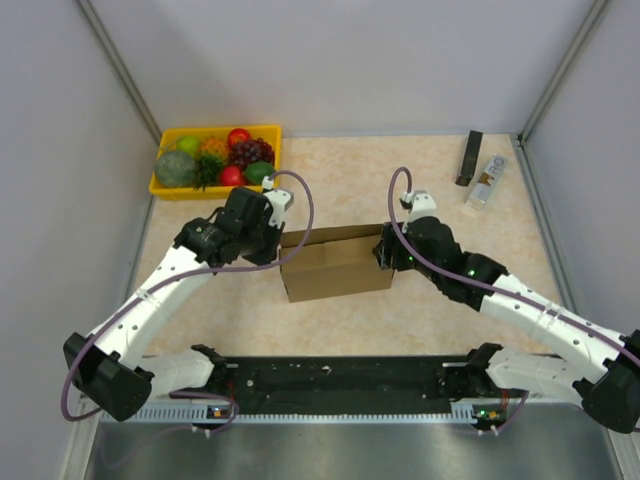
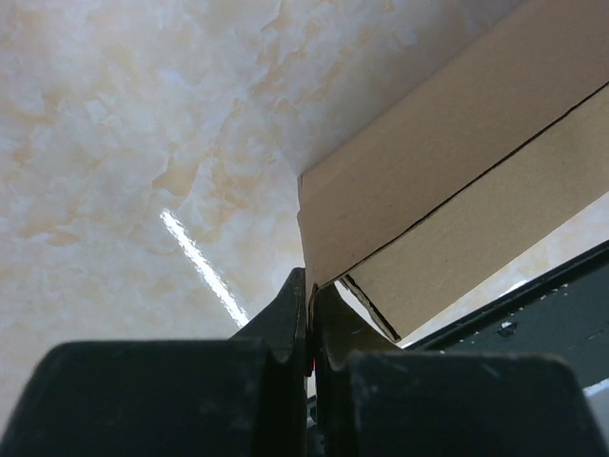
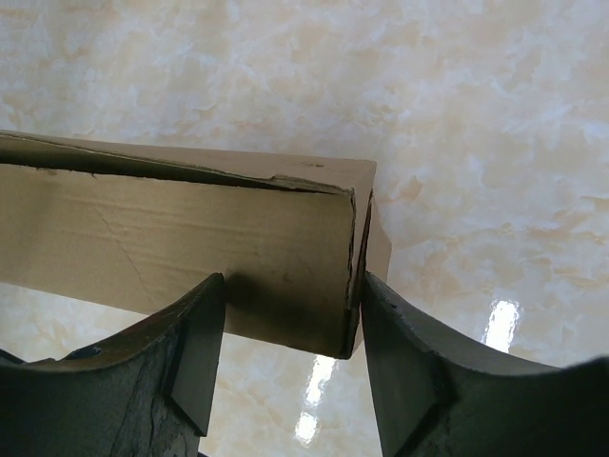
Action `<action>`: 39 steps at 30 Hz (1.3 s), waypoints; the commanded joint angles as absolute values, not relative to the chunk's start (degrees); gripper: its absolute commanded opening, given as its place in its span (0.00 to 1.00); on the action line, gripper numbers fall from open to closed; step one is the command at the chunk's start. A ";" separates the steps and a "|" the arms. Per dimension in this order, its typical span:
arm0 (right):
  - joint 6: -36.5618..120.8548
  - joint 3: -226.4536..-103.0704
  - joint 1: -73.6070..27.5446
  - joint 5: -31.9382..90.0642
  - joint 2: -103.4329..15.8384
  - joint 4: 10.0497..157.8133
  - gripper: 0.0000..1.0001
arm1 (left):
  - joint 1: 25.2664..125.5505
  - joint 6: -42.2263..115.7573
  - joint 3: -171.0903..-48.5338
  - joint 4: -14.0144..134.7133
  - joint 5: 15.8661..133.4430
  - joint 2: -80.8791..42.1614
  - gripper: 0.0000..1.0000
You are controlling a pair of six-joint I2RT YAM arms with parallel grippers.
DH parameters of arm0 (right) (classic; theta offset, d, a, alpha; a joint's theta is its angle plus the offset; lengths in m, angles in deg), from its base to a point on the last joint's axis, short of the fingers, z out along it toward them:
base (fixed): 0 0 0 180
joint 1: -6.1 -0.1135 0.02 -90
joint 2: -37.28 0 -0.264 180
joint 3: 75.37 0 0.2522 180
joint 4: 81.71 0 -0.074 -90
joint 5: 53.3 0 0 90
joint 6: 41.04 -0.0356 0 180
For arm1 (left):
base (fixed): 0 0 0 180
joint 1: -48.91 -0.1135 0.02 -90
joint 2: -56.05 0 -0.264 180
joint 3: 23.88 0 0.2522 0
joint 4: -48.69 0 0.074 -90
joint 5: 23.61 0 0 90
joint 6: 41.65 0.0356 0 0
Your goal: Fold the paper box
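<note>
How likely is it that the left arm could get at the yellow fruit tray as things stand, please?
Probably yes: the yellow fruit tray sits just beyond its wrist with nothing between, though the left pincer is shut at a corner of the paper box.

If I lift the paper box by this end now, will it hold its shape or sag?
Probably light: the paper box is thin brown cardboard. Likely floppy at the ends, since the end flap stands loose from the wall. Being low and wide, it may slide rather than tip on the glossy table.
</note>
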State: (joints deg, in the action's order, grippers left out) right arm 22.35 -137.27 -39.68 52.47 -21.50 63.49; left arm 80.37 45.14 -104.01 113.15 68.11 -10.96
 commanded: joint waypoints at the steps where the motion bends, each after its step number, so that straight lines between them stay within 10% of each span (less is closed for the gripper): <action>1: 24.26 -138.17 -39.52 51.47 -21.96 60.44 0.53 | 80.37 40.61 -107.16 112.64 71.58 -11.19 0.00; 4: 24.35 -138.35 -39.52 51.38 -22.22 60.44 0.53 | 80.20 39.91 -107.25 112.90 71.93 -10.84 0.04; 6: 24.35 -138.43 -39.52 51.38 -22.39 60.53 0.53 | 80.20 40.17 -107.16 112.64 72.80 -9.96 0.30; 11: 24.35 -138.35 -39.52 51.47 -22.74 60.62 0.54 | 79.76 40.26 -108.22 113.16 69.65 -7.68 0.53; 17: 24.35 -138.79 -39.43 51.12 -22.57 60.62 0.54 | 79.32 41.14 -109.71 114.83 71.05 -8.02 0.35; 28: 24.35 -138.96 -39.43 50.68 -22.92 60.71 0.53 | 79.32 44.13 -109.63 119.05 68.33 -10.66 0.33; 32: 24.26 -139.05 -39.43 50.42 -23.10 60.71 0.53 | 79.23 43.60 -110.41 118.88 68.94 -10.84 0.10; 39: 24.79 -138.79 -39.61 50.24 -23.54 60.62 0.51 | 75.81 39.65 -111.91 116.24 77.37 -10.22 0.00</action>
